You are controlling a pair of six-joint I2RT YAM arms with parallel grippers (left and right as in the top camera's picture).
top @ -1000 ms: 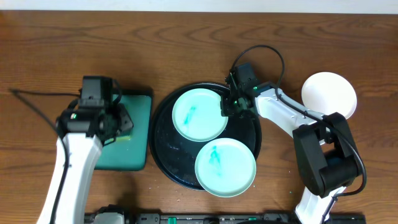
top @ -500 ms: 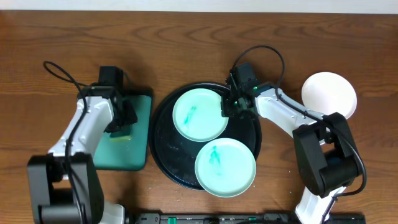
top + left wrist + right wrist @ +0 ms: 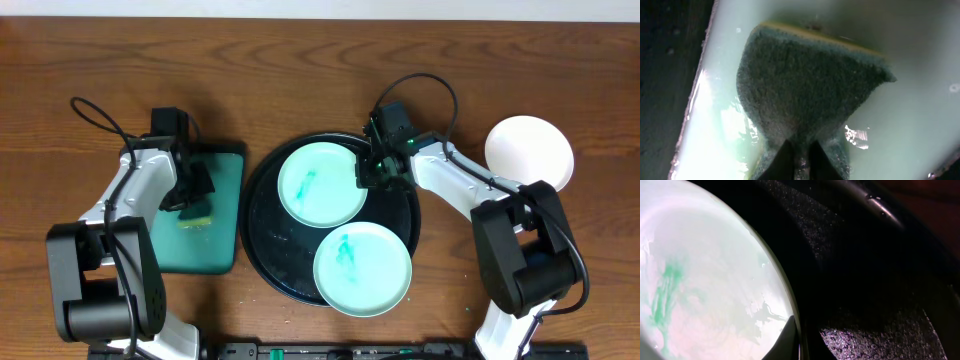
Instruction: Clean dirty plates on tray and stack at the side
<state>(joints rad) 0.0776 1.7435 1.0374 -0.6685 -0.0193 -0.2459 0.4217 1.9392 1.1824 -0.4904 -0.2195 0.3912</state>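
On the near side of the black tray (image 3: pixel 262 228) lies the near mint plate (image 3: pixel 362 268), its teal smear unwiped and its edge riding over the tray's rim. Farther in sits the far mint plate (image 3: pixel 320 184), also smeared, with the right gripper (image 3: pixel 368 172) clamped on its right rim. Left of the tray, the left gripper (image 3: pixel 193 195) has pinched the sponge (image 3: pixel 197 215) in the teal tray (image 3: pixel 218 250). Right of the tray, off it, rests the white plate (image 3: pixel 529 152). That thin rim pinch may slip or tip the plate under wiping pressure. The squashed sponge could fold free, and a crossing arm might knock the overhanging near plate.
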